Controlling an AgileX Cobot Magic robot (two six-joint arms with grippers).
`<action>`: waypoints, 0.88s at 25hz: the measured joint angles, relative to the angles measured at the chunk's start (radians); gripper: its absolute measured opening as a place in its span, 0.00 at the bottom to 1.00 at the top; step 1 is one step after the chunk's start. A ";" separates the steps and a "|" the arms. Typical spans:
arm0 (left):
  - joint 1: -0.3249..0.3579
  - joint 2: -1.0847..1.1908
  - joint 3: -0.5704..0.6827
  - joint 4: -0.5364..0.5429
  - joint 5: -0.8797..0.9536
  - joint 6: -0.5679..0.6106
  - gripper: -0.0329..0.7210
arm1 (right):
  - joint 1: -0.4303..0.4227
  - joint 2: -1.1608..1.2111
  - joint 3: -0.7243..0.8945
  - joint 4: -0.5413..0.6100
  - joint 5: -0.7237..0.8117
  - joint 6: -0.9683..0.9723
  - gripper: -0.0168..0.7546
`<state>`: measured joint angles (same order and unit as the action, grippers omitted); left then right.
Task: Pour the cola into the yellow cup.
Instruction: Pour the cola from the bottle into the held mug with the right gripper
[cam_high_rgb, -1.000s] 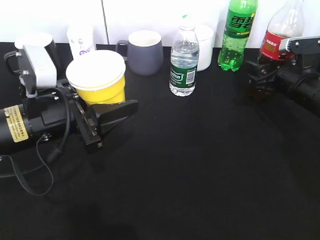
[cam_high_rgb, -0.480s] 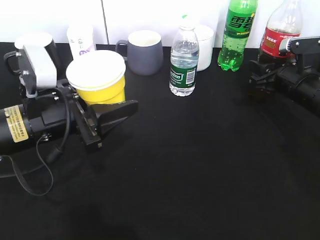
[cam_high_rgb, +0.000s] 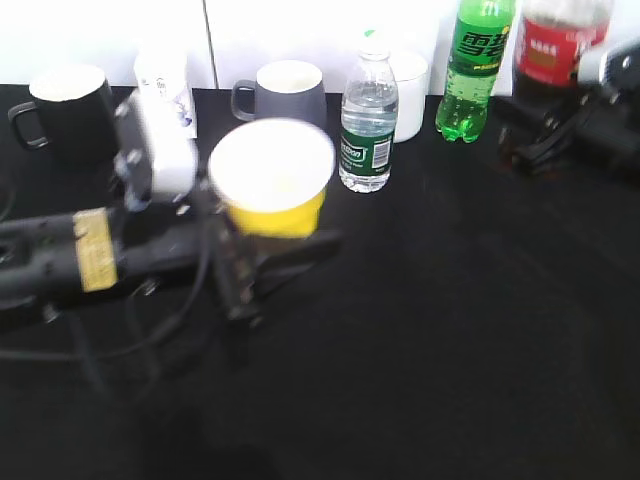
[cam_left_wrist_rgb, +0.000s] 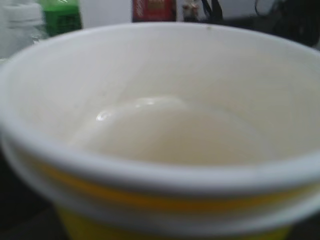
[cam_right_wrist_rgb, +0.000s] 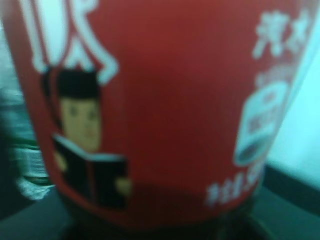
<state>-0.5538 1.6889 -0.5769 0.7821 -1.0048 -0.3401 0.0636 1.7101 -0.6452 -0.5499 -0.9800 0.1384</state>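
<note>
My left gripper (cam_high_rgb: 282, 242) is shut on the yellow cup (cam_high_rgb: 272, 185) and holds it upright above the black table, left of centre. The cup's white, empty inside fills the left wrist view (cam_left_wrist_rgb: 160, 125), and the jaws are hidden there. My right gripper (cam_high_rgb: 542, 140) is shut on the cola (cam_high_rgb: 553, 45) at the far right and holds it raised, with the bottle's top out of frame. The cola's red label fills the right wrist view (cam_right_wrist_rgb: 165, 100). The cola also shows far off in the left wrist view (cam_left_wrist_rgb: 154, 9).
Along the back stand a black mug (cam_high_rgb: 68, 110), a white drink carton (cam_high_rgb: 165, 75), a grey mug (cam_high_rgb: 290, 95), a small water bottle (cam_high_rgb: 368, 125), a white mug (cam_high_rgb: 410, 80) and a green soda bottle (cam_high_rgb: 475, 70). The table (cam_high_rgb: 430, 340) is black.
My left gripper has carried the yellow cup right toward the middle. My right gripper has lifted the cola, whose label now sits higher in view.
</note>
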 joint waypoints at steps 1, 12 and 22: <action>-0.018 0.002 -0.020 -0.013 0.006 -0.007 0.62 | 0.000 -0.053 0.001 -0.037 0.036 0.000 0.52; -0.185 0.052 -0.198 -0.105 0.226 -0.084 0.62 | 0.000 -0.269 0.001 -0.253 0.112 -0.205 0.52; -0.185 0.079 -0.221 -0.088 0.157 -0.085 0.62 | 0.000 -0.269 0.001 -0.249 0.117 -0.674 0.52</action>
<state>-0.7392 1.7682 -0.7974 0.6937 -0.8480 -0.4254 0.0636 1.4412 -0.6445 -0.7991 -0.8634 -0.5358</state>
